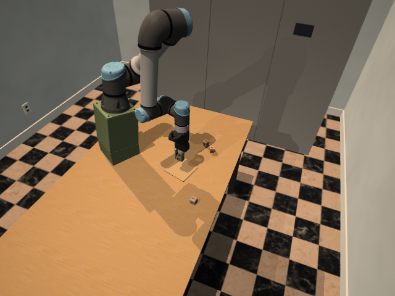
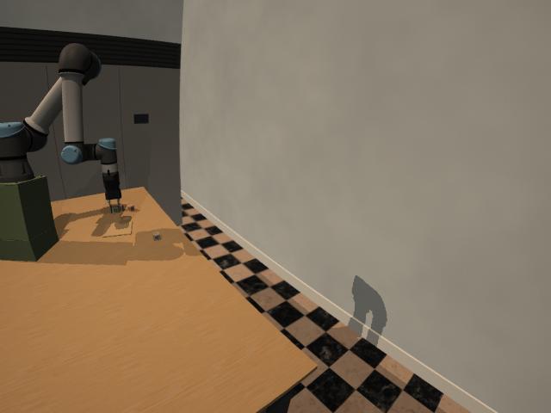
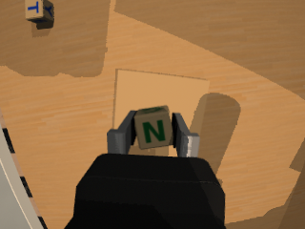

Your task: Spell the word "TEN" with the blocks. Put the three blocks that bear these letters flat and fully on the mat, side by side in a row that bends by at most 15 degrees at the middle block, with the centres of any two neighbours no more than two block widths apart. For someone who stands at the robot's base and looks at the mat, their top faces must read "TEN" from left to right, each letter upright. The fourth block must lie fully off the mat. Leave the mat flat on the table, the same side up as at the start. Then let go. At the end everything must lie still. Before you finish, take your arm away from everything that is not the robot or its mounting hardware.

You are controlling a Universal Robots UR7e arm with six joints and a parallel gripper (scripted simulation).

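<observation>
My gripper (image 1: 179, 155) (image 2: 114, 207) (image 3: 154, 122) is shut on the N block (image 1: 178, 156) (image 2: 115, 209) (image 3: 153, 133). It holds the block in the air, with the green N facing up and slightly turned between the fingers in the wrist view. The thin pale mat (image 1: 183, 175) (image 2: 124, 231) (image 3: 162, 88) lies flat, and no block rests on its visible part. The T block (image 1: 193, 200) (image 2: 156, 236) (image 3: 34, 10), with blue letters, lies on the table off the mat. Two red-lettered blocks, one darker (image 1: 205, 143) and one lighter (image 1: 212, 148), stand close together off the mat; their letters are too small to read.
The wooden table (image 1: 95, 222) (image 2: 111, 311) carries the mat and blocks. Its long edge runs beyond the T block and the red-lettered blocks. The green robot pedestal (image 1: 118, 137) stands on the other side. Arm shadows fall across the mat and table.
</observation>
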